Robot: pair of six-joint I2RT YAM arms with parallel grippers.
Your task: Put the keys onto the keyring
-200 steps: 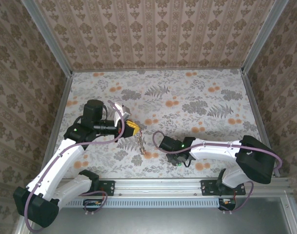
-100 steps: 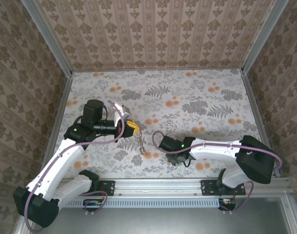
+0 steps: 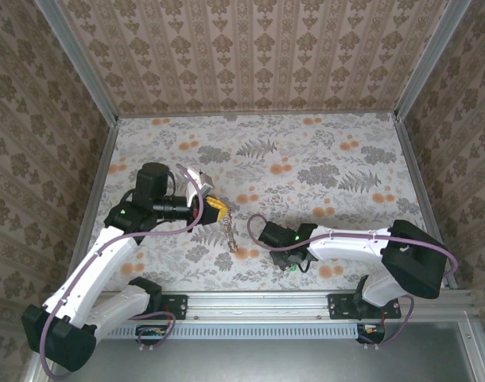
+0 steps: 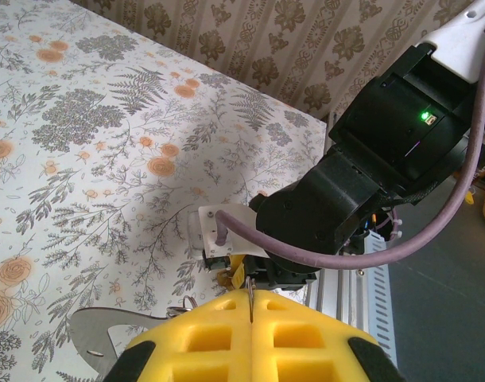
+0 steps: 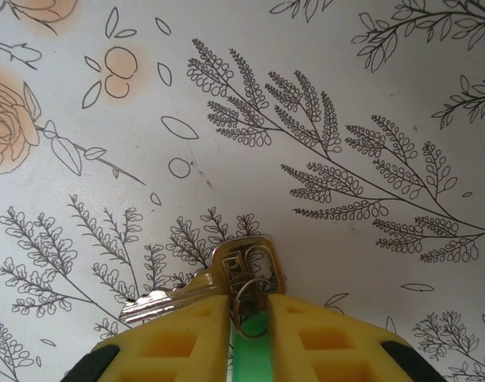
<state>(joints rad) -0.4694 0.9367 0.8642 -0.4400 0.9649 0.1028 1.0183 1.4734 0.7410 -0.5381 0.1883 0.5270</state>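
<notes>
Now left gripper point(image 4: 249, 314) clenched on thin grey metal wire keyring point(image 3: 229, 232); loop dangles below fingertips, apparently presented for threading. Right gripper point(image 5: 248, 322) part open around small silver green-headed keys point(image 5: 242, 256) between fingertips, apparently to lift.

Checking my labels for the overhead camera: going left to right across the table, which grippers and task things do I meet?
Left gripper → keyring hanging below it → right gripper.

Robot lab test cell, two arms point(image 3: 99, 263) bolted to an aluminium rail point(image 3: 258, 305), metal frame point(image 3: 421, 56), wallpapered walls point(image 3: 250, 56), floral-print table point(image 3: 322, 151).
</notes>
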